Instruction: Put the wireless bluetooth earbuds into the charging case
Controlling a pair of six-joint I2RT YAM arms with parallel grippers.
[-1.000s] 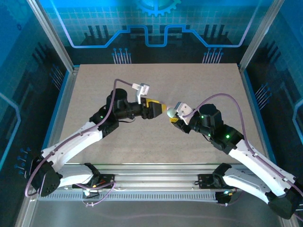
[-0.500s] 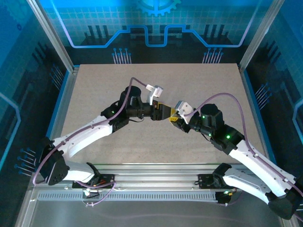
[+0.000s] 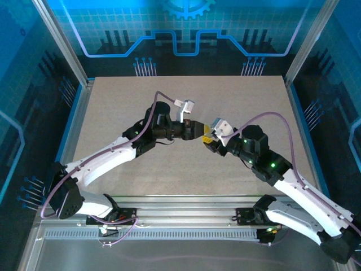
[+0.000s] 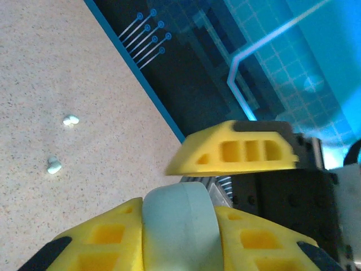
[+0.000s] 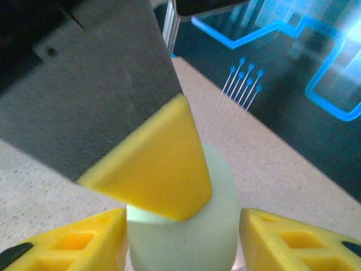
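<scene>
Early stage: nothing inserted yet. Left pincer (image 3: 199, 131) is clamped on the pale green charging case (image 4: 179, 226), lid closed as far as visible. Right pincer (image 3: 210, 142) meets it nose to nose, its jaws apart and flanking the same case with a thin gap on one side; this reads as a handover. Two pale earbuds (image 4: 70, 119) (image 4: 54, 165) lie loose on the table (image 3: 113, 107), ahead and left of the left pincer. Left to do: open the case and seat the buds. No readable brand, label or writing.

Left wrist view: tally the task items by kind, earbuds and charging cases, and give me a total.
Earbuds: 2, pale
Charging case: 1, pale green
Total: 3
</scene>
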